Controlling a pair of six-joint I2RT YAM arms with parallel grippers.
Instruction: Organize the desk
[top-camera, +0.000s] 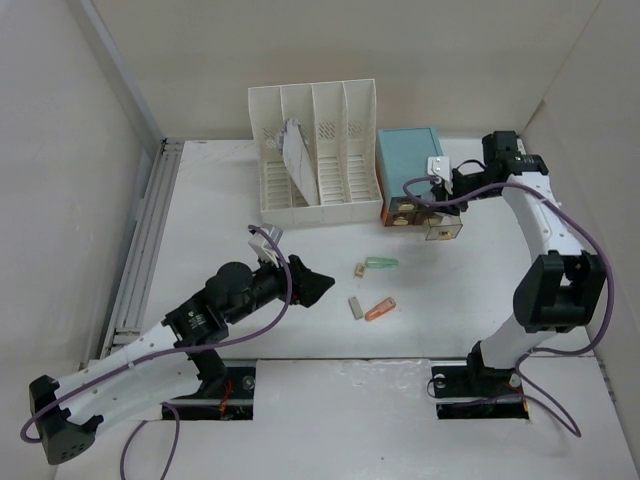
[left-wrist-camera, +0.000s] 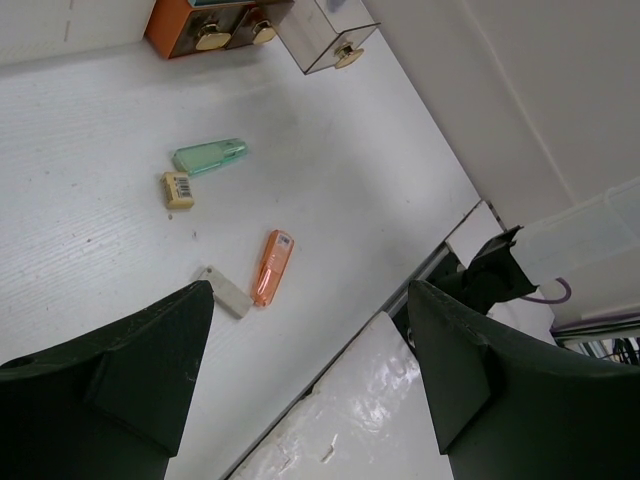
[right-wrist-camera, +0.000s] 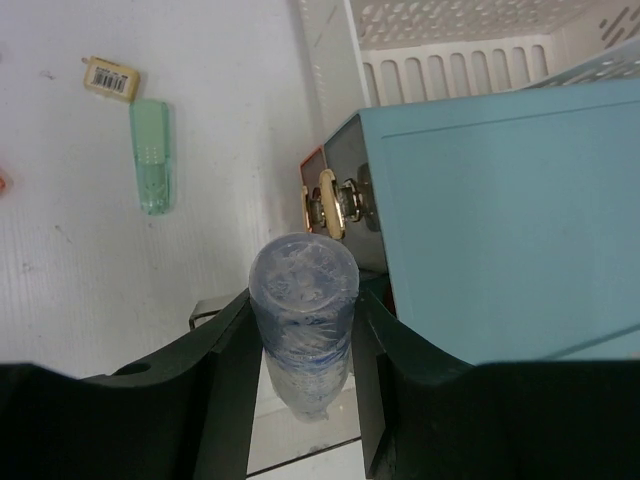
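Desk (top-camera: 470, 290) first: it lies flat and white under both arms, walled in on three sides. By the look of it, it is stiff, fixed and smooth, so you grip nothing of it, only the loose things lying on it. Small light pieces will likely skid on that matte top if nudged sideways. Your left gripper (top-camera: 322, 285) hangs wide open above four of them: an orange capped piece (left-wrist-camera: 271, 267), a green capped piece (left-wrist-camera: 210, 157), a tan eraser (left-wrist-camera: 177, 189) with a barcode, and a pale block (left-wrist-camera: 226, 291) just beside the orange one. Your right gripper (right-wrist-camera: 305, 325) is clamped around a cloudy clear cylinder (right-wrist-camera: 302, 280), right at the pulled-out clear drawer (top-camera: 445, 228) of the light-blue drawer box (top-camera: 410, 165) near the far right corner. Take each small piece across its narrow sides, coming straight down.
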